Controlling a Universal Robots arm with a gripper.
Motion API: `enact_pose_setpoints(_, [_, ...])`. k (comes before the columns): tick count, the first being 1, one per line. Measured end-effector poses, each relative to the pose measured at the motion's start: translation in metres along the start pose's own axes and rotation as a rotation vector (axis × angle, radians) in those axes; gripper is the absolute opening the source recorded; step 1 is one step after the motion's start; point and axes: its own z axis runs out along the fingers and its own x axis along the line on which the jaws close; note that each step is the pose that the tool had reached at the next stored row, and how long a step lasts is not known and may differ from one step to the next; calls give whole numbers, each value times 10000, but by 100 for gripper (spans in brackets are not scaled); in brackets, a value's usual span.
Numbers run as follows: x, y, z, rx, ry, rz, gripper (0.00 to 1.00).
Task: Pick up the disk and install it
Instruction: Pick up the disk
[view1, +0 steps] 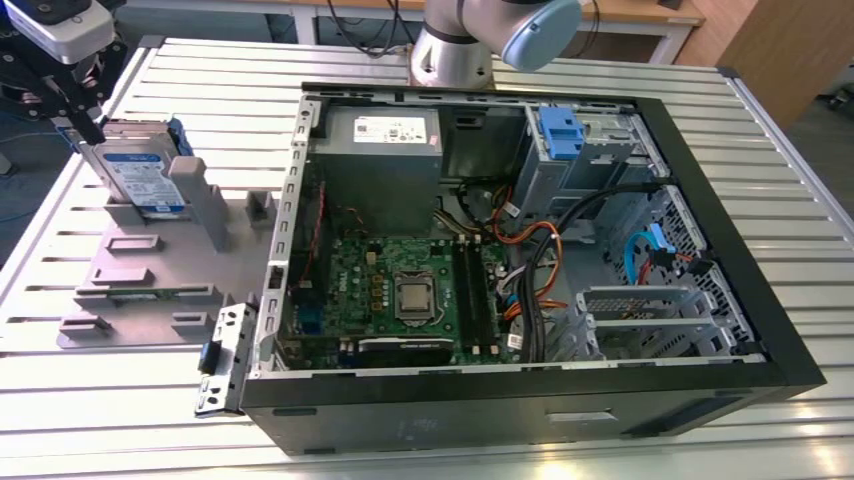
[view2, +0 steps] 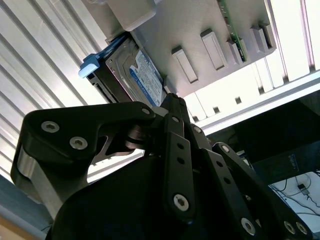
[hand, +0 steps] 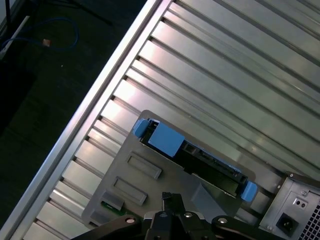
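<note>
Hovering with my gripper (hand: 172, 199) pinched together and empty over the disk (view1: 140, 172), upright in its holder (view1: 140, 270); lowered like this, I'd hit its edge and tip it.

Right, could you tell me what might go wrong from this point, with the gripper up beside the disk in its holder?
1. The disk stands on edge in a slot of the grey holder, with the gripper close by its upper edge; an off-centre approach could tip it or jam it against the holder's upright.
2. Loose cables lie across the open computer case; the disk might snag them on its way in.
</note>
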Motion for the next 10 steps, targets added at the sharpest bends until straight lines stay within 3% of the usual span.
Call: enact_pose_setpoints(10, [0,0,0,-1,3,-81,11])
